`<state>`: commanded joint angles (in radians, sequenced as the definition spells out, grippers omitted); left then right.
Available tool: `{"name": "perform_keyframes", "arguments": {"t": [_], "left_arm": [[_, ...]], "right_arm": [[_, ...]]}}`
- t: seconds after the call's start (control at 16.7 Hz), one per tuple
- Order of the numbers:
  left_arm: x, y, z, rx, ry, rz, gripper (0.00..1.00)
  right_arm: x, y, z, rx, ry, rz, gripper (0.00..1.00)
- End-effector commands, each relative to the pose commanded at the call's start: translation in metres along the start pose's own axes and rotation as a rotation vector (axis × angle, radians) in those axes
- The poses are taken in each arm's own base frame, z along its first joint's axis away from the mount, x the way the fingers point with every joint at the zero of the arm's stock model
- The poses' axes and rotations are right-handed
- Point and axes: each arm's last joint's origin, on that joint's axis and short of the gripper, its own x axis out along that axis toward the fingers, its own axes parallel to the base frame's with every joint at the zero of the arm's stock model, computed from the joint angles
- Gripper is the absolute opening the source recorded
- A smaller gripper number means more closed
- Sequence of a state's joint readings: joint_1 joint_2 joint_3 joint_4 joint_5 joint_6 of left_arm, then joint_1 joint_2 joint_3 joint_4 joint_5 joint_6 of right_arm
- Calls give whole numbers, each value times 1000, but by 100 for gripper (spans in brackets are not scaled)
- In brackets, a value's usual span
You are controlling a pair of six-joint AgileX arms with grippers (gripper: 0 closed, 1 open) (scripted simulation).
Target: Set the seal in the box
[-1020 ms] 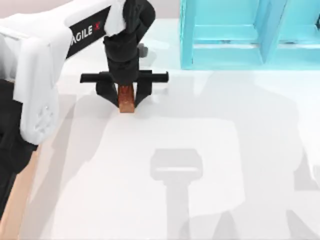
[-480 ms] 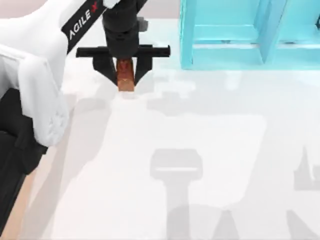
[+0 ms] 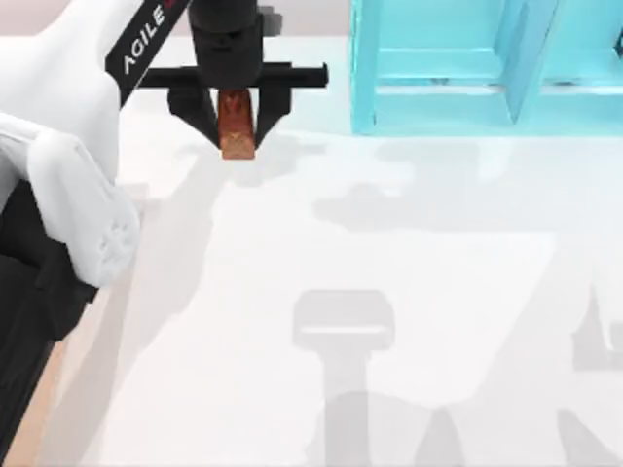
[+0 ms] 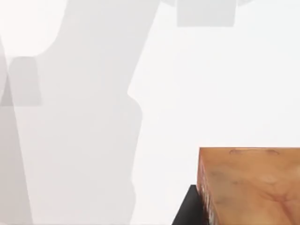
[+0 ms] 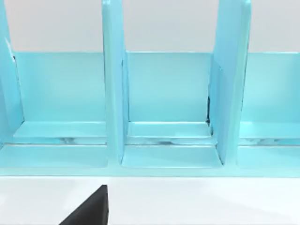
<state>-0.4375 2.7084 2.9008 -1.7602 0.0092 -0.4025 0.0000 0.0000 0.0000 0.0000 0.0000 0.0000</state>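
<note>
Now, seal [image 3: 237, 126] between left pincer [image 3: 235, 125] fingers — seemingly lifted

White table [image 3: 389, 292], turquoise shelf unit [image 3: 467, 68]

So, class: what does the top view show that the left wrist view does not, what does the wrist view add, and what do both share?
The top view adds the whole left gripper, shut on the small reddish-brown mottled rectangular seal left of centre toward the top of the picture, the white left arm, and the turquoise shelf unit to the seal's right. The left wrist view adds one mottled face of the seal close up, with faint marks near its edge. Both share the seal, a black gripper finger against it, and the white table with grey shadows.
</note>
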Motion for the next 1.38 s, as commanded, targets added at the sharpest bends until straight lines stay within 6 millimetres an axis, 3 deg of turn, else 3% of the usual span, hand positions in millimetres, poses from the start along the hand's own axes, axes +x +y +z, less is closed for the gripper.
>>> {"name": "perform_keyframes", "arguments": {"t": [0.24, 0.36, 0.54, 0.72, 0.9, 1.08, 1.2, 1.38], "left_arm": [[-4, 4, 1, 2, -9, -4, 0], [-14, 20, 4, 3, -27, -11, 0], [-33, 65, 7, 1, -50, -14, 0], [-42, 126, -1, -2, -26, -3, 0], [-41, 190, -28, -3, 28, 5, 0], [-39, 243, -70, -2, 57, 1, 0], [-40, 267, -97, -1, 48, -1, 0], [-44, 289, -127, 0, 17, 2, 0]], "right_arm": [[0, 0, 0, 0, 0, 0, 100], [0, 0, 0, 0, 0, 0, 100], [0, 0, 0, 0, 0, 0, 100], [0, 0, 0, 0, 0, 0, 100], [0, 0, 0, 0, 0, 0, 100], [0, 0, 0, 0, 0, 0, 100], [0, 0, 0, 0, 0, 0, 100], [0, 0, 0, 0, 0, 0, 100]]}}
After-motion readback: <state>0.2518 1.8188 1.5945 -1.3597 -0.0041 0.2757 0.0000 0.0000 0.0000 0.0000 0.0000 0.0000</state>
